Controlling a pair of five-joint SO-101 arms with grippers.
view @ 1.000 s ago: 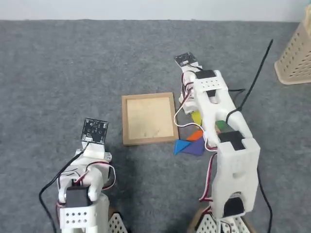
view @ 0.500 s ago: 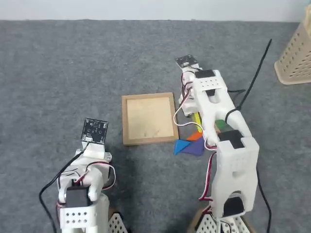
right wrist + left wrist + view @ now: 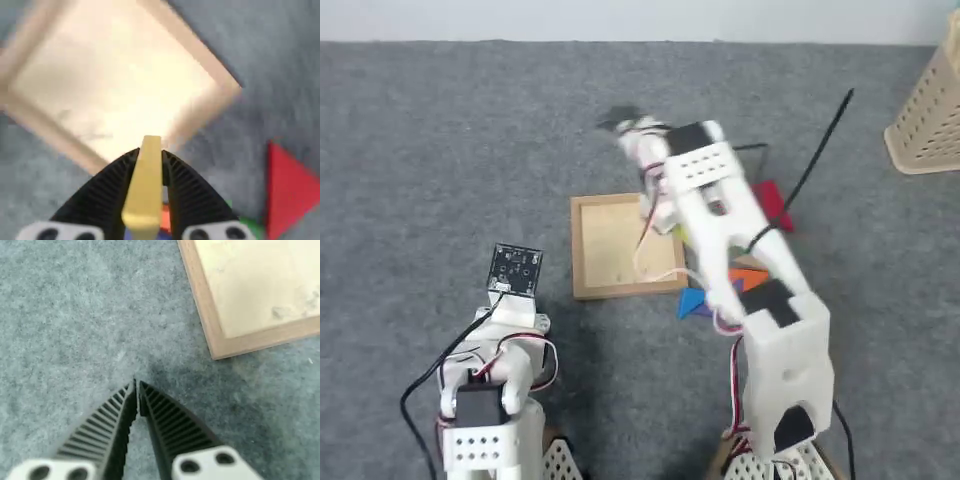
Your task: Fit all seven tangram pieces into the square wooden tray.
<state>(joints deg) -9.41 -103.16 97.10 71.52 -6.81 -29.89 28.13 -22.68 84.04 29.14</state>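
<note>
Between the jaws of the right tool [image 3: 150, 150]: yellow piece [image 3: 145, 190], clamped on its two flat faces and seen edge-on as a narrow bar. Tool is closed on it, with the tips gripping near the piece's far end. Grip sits above the tray [image 3: 210, 80], over bare tray floor just inside one rim. Cannot tell how high above the floor the piece hangs.

Tray [image 3: 578, 250] lies about mid-desk and holds no pieces so far.

Loose pieces lie just beside the tray, on the side toward the desk's right edge:
- red triangle [image 3: 287, 185], flat on the desk [image 3: 470, 130]
- orange piece [image 3: 750, 275] and blue piece [image 3: 692, 300], partly under the arm. Whether they touch each other: cannot tell.

Left tool [image 3: 137, 385]: closed on nothing, tips together over bare desk, near the tray's corner toward the desk's front edge, apart from it.

Handling (judgement): pieces look thin, rigid, light and smooth-faced. A pinch across the faces should hold, but a grip far from the middle could let the piece swing. Best hold is mid-length, across the flat faces. Held on edge as now, it must tip flat on release and may skate on the smooth tray floor.
</note>
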